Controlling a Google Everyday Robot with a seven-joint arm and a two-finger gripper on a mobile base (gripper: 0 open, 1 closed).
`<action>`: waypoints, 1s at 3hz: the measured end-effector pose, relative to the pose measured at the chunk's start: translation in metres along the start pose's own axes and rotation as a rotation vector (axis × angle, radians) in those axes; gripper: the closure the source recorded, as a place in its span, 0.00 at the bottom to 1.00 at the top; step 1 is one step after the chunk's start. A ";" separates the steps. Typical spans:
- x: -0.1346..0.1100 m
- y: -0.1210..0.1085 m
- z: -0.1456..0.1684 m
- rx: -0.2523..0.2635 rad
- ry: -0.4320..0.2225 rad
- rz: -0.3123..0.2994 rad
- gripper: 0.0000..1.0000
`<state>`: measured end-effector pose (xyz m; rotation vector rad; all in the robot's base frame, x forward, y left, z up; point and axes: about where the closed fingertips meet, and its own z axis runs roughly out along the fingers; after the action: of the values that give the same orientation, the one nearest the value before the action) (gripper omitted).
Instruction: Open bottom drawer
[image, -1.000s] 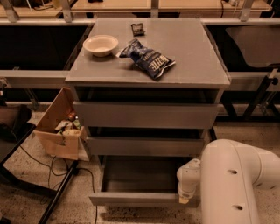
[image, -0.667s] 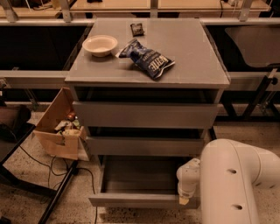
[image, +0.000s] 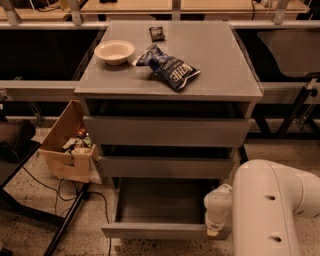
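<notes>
Speckled floor (image: 35, 215) below bottom drawer (image: 160, 230), gripper (image: 214, 229) at its front corner

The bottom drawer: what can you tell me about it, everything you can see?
The bottom drawer is matte grey, with a plain flat front and no handle. It stands pulled well out past the middle drawer above it, showing a shallow grey box interior with nothing visible inside. It sits low, just above the speckled floor. The robot's end effector is at the right end of its front panel; actual contact is unclear.
</notes>
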<state>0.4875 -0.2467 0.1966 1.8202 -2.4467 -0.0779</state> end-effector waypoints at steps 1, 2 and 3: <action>0.000 0.000 0.000 0.000 0.000 0.000 0.90; 0.000 0.000 0.000 0.000 0.000 0.000 0.67; 0.000 0.000 0.000 0.000 0.000 0.000 0.36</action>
<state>0.4875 -0.2467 0.1965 1.8201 -2.4466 -0.0780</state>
